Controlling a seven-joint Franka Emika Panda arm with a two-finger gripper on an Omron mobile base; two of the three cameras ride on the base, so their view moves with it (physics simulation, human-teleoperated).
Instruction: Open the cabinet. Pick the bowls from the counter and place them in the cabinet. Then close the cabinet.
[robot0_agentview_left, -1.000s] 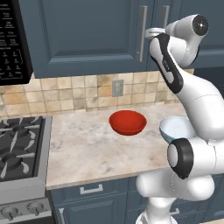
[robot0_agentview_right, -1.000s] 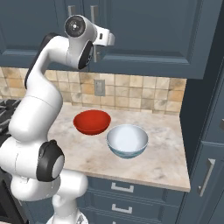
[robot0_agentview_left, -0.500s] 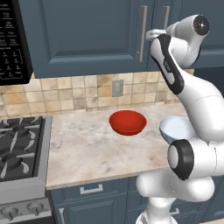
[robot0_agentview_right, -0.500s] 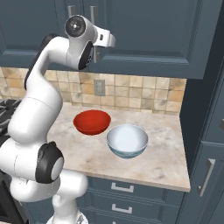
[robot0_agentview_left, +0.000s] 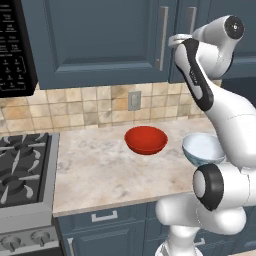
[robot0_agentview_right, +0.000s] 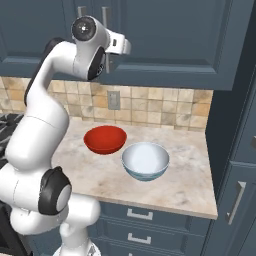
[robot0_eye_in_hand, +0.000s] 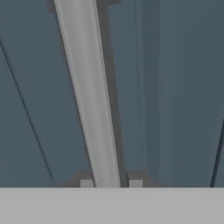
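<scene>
The dark blue-grey cabinet (robot0_agentview_left: 100, 40) hangs above the counter (robot0_agentview_left: 95, 172), its right door just starting to open. My gripper (robot0_eye_in_hand: 110, 183) reaches up to its doors, and a long silver bar handle (robot0_eye_in_hand: 87, 87) runs straight down between the two fingertips (robot0_eye_in_hand: 86, 183), which are shut on it. From the base views the gripper (robot0_agentview_left: 171, 41) (robot0_agentview_right: 107, 56) sits at the handles near the door seam. The red bowl (robot0_agentview_left: 145, 139) (robot0_agentview_right: 104, 139) rests on the counter, with the white bowl (robot0_agentview_left: 201, 149) (robot0_agentview_right: 145, 161) just to its right, partly behind my arm in the left base view.
A black gas stove (robot0_agentview_left: 22, 167) borders the counter on the left, with a black microwave (robot0_agentview_left: 15, 50) above it. A tall blue-grey cabinet (robot0_agentview_right: 235, 150) stands at the counter's right end. A wall outlet (robot0_agentview_left: 133, 100) sits in the tiled backsplash.
The jaws have closed on the cabinet handle. The arm has moved back a little, pulling the door; both bowls have stayed in place.
</scene>
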